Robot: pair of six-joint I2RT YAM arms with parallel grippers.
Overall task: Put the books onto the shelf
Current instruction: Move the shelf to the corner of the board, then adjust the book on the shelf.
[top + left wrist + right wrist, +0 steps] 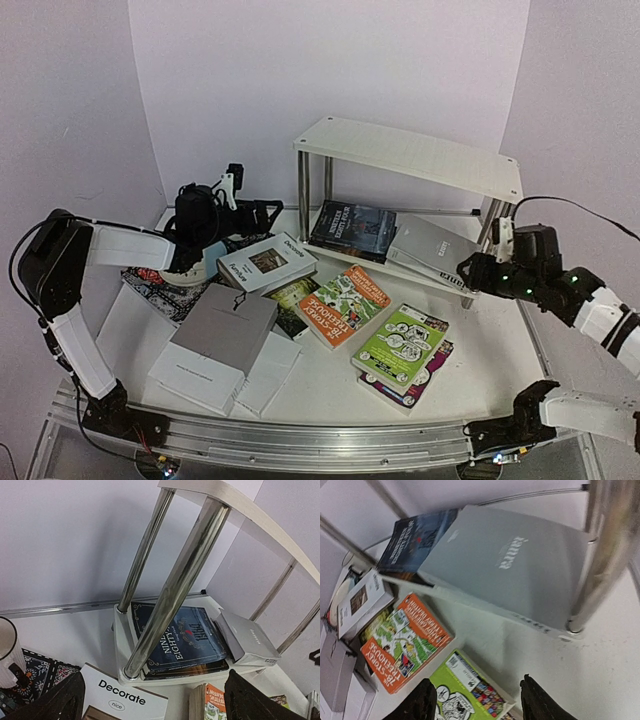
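Observation:
The shelf (410,150) stands at the back, and its lower board carries a dark blue book (352,228) and a grey book (430,250). Loose books lie on the table: a white "Decorate" one (265,262), an orange one (343,305), a lime green one (400,343) and a grey one (225,325). My left gripper (152,705) is open and empty above the Decorate book (122,697), facing the shelf leg (180,580). My right gripper (480,702) hovers open at the right end of the shelf, beside the grey book (510,565).
A patterned black-red placemat (160,290) lies at the left under my left arm, with a white cup-like object (7,652) on it. A magenta book (425,375) peeks from under the lime green one. A large white book (215,375) lies near the front edge.

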